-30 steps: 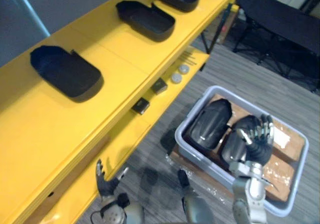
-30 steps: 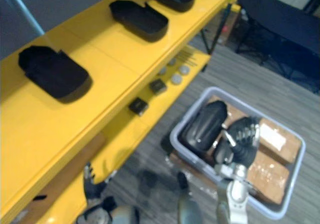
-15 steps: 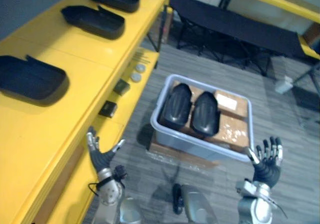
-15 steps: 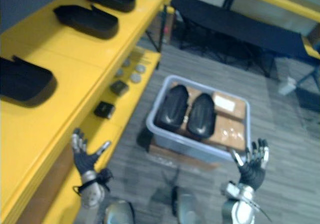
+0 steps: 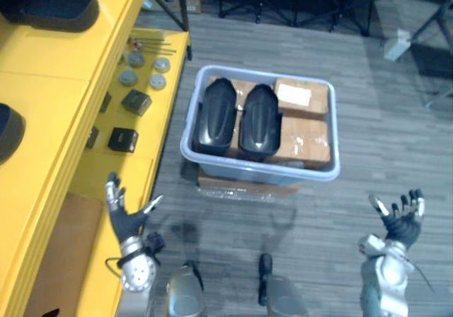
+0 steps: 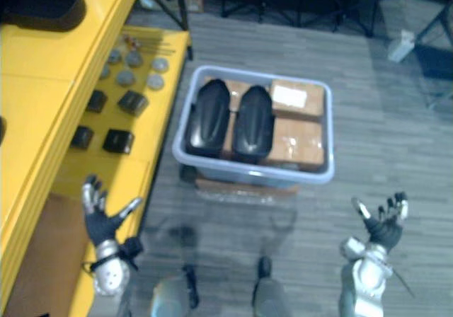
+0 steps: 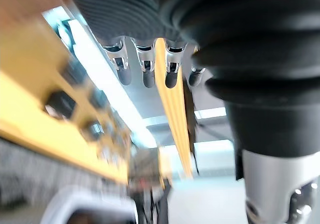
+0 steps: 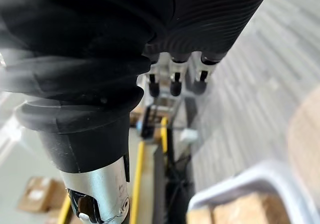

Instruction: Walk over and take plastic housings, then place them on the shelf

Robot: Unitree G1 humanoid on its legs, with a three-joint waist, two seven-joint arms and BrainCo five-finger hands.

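Left eye view: two black plastic housings lie side by side in a grey bin [image 5: 260,178] on the floor, the shelf-side housing [image 5: 214,116] a narrow gap away from the second housing [image 5: 260,119], with cardboard boxes [image 5: 306,139] packed beside them. The yellow shelf [image 5: 49,98] runs along the robot's left and already carries a placed housing [image 5: 49,6]. The shells look light, rigid and smooth, so likely slippery. A hold across the narrow width, fingers on one long edge and thumb on the other, should serve better than pressing on the domed back.

Right eye view: the left hand [image 6: 105,222] is raised near the shelf's lower edge, palm forward and fingers spread, empty. The right hand [image 6: 383,224] is held out well apart from the bin, also spread and empty.

Left wrist view: straight fingers [image 7: 146,69] hold nothing, with blurred yellow shelving beyond.

Right wrist view: relaxed fingers [image 8: 175,82] are clear of everything, above the floor and a corner of the bin.
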